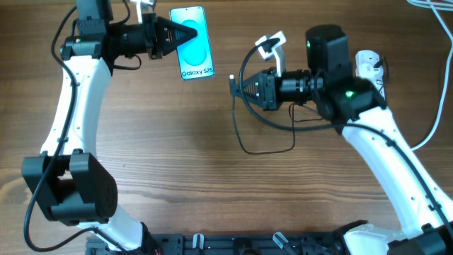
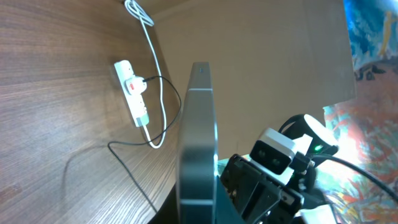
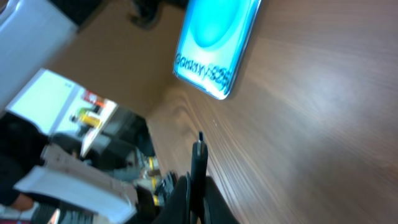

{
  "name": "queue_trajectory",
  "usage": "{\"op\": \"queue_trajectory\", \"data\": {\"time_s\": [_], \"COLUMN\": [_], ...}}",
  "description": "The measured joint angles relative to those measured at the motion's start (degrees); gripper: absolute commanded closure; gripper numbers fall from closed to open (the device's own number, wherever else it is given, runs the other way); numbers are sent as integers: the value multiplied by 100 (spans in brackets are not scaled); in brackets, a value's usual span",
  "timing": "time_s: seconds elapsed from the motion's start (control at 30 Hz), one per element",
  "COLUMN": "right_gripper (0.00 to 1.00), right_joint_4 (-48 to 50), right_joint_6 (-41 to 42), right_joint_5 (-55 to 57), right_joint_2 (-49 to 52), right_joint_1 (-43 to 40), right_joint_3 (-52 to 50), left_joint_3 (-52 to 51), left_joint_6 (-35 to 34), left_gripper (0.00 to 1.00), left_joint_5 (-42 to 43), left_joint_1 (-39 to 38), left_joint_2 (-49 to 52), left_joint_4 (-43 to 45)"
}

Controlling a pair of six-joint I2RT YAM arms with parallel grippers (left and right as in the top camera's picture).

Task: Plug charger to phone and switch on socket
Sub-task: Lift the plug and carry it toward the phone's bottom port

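In the upper left of the overhead view, the left gripper was clamped on the phone at its edge. At centre, the right gripper pinched the charger (plug tip pointing towards the phone). The socket lay at upper right.

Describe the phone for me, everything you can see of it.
The phone is a slim flat rectangle with rounded corners, lit cyan screen up, showing a paler oval and "Galaxy S25" at its near end. Edge-on in the left wrist view its frame looks like smooth grey metal. It is at the table's far side, the left gripper closed on one long edge. The charger plug in the right gripper points at its text end, not touching.
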Motion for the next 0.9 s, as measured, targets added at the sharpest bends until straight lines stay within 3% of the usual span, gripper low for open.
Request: {"op": "queue_trajectory", "data": {"time_s": [0.23,0.5,0.9], "right_gripper": [96,96,96], "right_joint_4": [3117,3727,4002], "right_joint_6": [1735,2382,2616], "right_joint_5": [-422,-426,-378], "right_joint_2": [-13,-13,195], "right_joint_1": [612,739,739], "right_joint_3": [-1316,-1414,-1432], "left_joint_3": [0,0,0], "left_joint_6": [-321,-448,-605], "left_gripper": [96,96,96], "left_joint_5": [2,446,557], "left_joint_1": [0,-76,-254], "left_joint_2": [-2,-2,-2], "left_joint_4": [2,411,411]}}
